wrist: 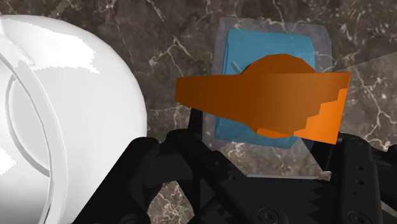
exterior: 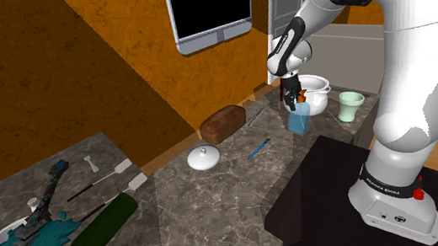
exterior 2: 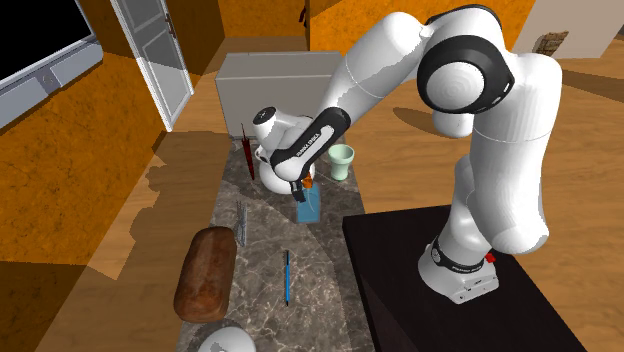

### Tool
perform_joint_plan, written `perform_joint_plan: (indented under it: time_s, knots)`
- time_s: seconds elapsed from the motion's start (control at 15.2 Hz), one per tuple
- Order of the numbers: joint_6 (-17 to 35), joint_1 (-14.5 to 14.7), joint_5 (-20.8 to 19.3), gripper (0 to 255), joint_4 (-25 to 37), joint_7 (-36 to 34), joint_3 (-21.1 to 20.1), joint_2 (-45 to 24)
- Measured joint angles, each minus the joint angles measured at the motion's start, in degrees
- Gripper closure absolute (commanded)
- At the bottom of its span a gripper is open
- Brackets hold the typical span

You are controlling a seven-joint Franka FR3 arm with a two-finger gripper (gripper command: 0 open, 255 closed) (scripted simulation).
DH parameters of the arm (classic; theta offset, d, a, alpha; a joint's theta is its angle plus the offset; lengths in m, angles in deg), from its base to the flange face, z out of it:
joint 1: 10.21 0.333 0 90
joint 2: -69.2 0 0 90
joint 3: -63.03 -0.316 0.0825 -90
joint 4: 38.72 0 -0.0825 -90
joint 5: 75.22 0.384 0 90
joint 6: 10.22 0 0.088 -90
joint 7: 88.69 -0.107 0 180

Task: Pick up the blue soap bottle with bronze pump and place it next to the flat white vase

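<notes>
**Claw spread wide over the pump, bottle standing on the counter beneath**

The claw (exterior: 292, 98) points down over the far end of the dark marble counter (exterior: 216, 186). The soap bottle (exterior: 299, 121) stands upright directly beneath it, with its base on the stone. The bottle's body is blue. Its pump (wrist: 267, 102) is orange-brown and sits right at the claw's tips.

In the wrist view the two black fingers (wrist: 165, 172) stand well apart, one on each side of the pump, and the blue body shows in the gap between them. Whether either finger touches the pump cannot be told.

Just beside the claw, close against the bottle, is a round white pot (exterior: 317, 91). A pale green cup (exterior: 349, 105) stands near the claw, just past that pot.

Farther from the claw along the counter lie a blue pen (exterior: 258, 148) and a brown loaf (exterior: 224, 122). Beyond the pen, well apart from the claw and the bottle, the flat white vase (exterior: 204, 157) rests on the stone. At the counter's other end, farthest from the claw, a dark green bottle (exterior: 94, 235) lies on its side.

The arm rises from a black stand (exterior: 327, 190), and the claw reaches out well clear of it.
</notes>
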Motion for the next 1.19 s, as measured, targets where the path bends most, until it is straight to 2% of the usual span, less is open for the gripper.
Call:
perform_joint_plan:
  time_s: [0.33,1.19]
  knots:
    - [-0.7,0.1,-0.3,255,-0.1,-0.1,0.2,0.8]
    - [-9.8,0.9,-2.4,255,2.2,0.0,1.0,8.1]
